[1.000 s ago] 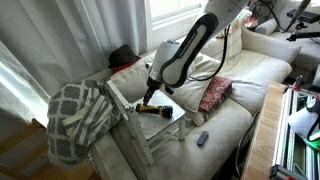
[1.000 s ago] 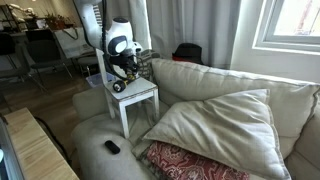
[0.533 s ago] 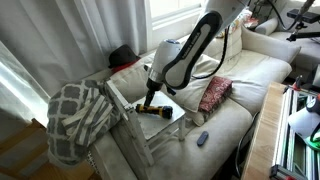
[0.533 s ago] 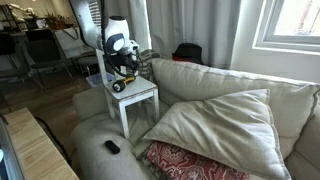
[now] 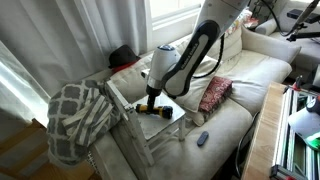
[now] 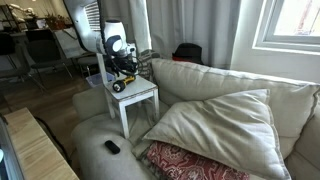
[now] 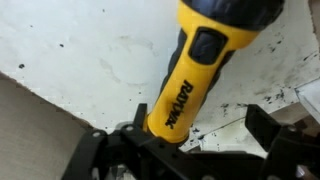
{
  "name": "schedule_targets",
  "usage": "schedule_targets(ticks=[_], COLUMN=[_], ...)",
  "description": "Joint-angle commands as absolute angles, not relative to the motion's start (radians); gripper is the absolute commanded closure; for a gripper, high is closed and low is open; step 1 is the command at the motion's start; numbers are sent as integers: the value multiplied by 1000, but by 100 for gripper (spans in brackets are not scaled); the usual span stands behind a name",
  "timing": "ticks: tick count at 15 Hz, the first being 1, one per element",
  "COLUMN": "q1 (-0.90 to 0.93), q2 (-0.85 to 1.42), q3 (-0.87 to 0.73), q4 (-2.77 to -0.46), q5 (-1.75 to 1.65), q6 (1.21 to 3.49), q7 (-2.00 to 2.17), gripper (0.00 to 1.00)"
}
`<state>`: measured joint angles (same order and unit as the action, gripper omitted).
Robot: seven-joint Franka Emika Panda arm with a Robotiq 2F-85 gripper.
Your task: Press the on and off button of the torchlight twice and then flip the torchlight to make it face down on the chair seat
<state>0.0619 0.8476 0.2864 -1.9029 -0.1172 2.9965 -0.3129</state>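
The torchlight (image 7: 197,65) has a yellow body with a black button and lies on its side on the pale, speckled chair seat (image 7: 90,60). In the wrist view its tail end sits between my gripper's (image 7: 200,114) two black fingers, close to the left one. The fingers are spread and not clamped on it. In both exterior views the gripper (image 5: 152,99) (image 6: 124,74) points down just over the torchlight (image 5: 151,111) (image 6: 121,86) on the chair seat (image 5: 168,119) (image 6: 142,93).
A grey-and-white patterned blanket (image 5: 78,118) hangs over the sofa's arm. The chair stands on a cream sofa (image 6: 215,120) that bears a red patterned cushion (image 5: 214,93) (image 6: 190,162) and a small dark remote (image 5: 202,138) (image 6: 112,147). Curtains hang behind.
The arm's upper part has shifted only slightly. The gripper stays over the torchlight, which has not moved.
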Motion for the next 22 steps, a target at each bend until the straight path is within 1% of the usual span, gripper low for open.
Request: schedule_targets(ticks=[1,8,9,10,11,12,13,14,16,17,18,22], q1=[138,136,131,124,125,120,119,117,114,105,88,-2], q2=[886,961,971,981,988,996,1003,1009,1017,1019,1019,997], q3=[203,215,220,227,226,232,234,237,237,245,260,343], q4=[-1849,-1776,-1767,-1761,-1755,-1749,-1744,-1740,-1738,-1739,-1741,-1790], q5=[-154,-145,-147,-146,-149,-150,-151,-154,-156,-154,-152,-166], q6=[3027,3024,3024,3031,3031,3037,3041,3046,3047,3049,3058,3126], q7=[-283,-295,-301,-305,-308,-312,-315,-318,-317,-319,-324,-378], gripper=[0,0,1,18,26,30,38,48,62,70,73,74])
